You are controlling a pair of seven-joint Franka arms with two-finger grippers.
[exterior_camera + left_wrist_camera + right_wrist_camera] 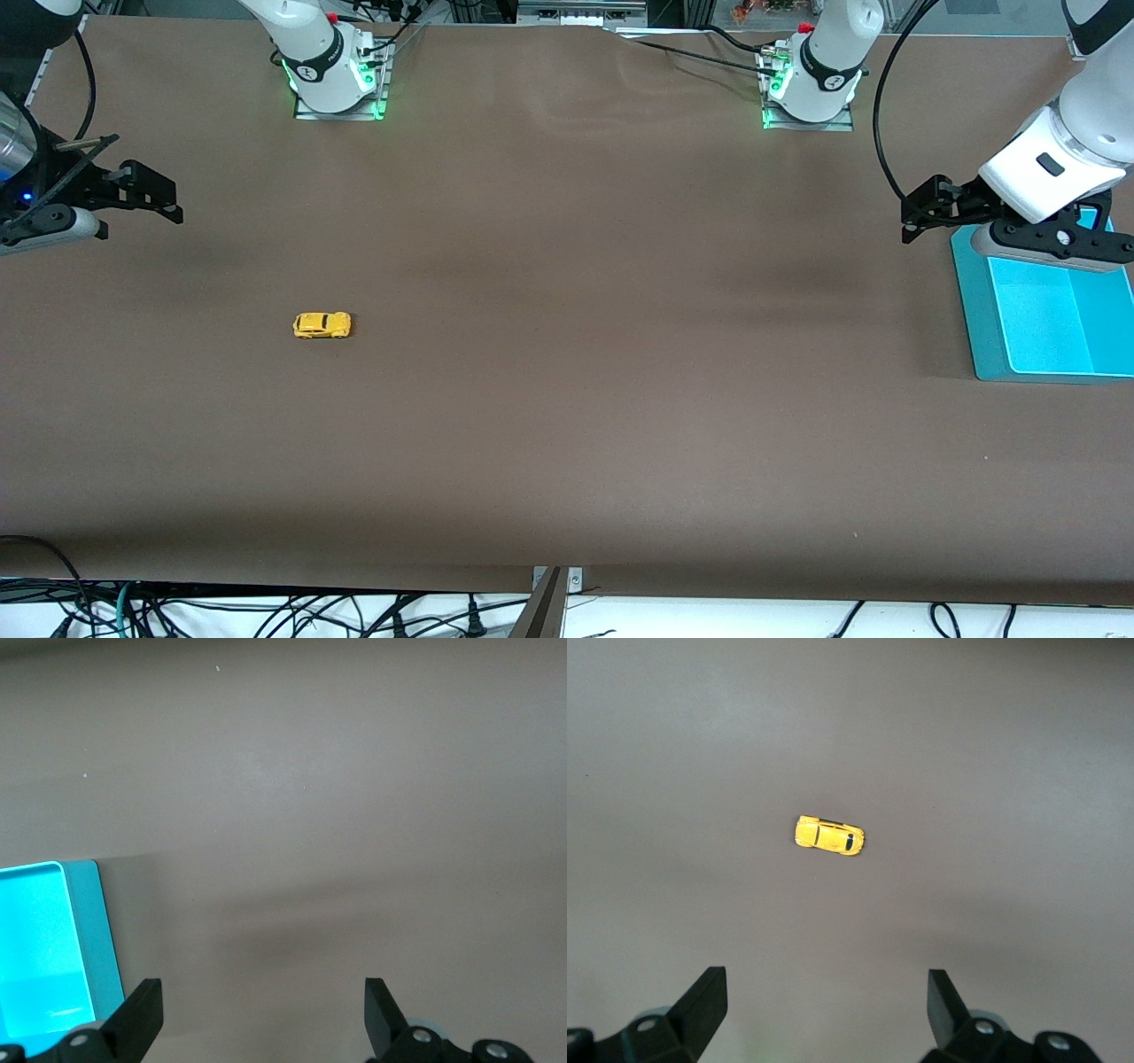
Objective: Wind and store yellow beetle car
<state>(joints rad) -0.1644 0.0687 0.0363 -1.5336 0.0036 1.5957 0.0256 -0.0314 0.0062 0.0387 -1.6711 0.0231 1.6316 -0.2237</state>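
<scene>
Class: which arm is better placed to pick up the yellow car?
Right. The yellow beetle car lies toward its end; the open right gripper faces it. The left gripper hangs by the turquoise tray.

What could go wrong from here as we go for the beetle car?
1. The yellow beetle car is much smaller than the open right pincer, so a slightly off grasp could nudge it rolling on its wheels.
2. The turquoise bin lies at the left arm's end, under the open left pincer; a long carry risks dropping it.

Turquoise tray (974,310) on brown table (576,399)
</scene>
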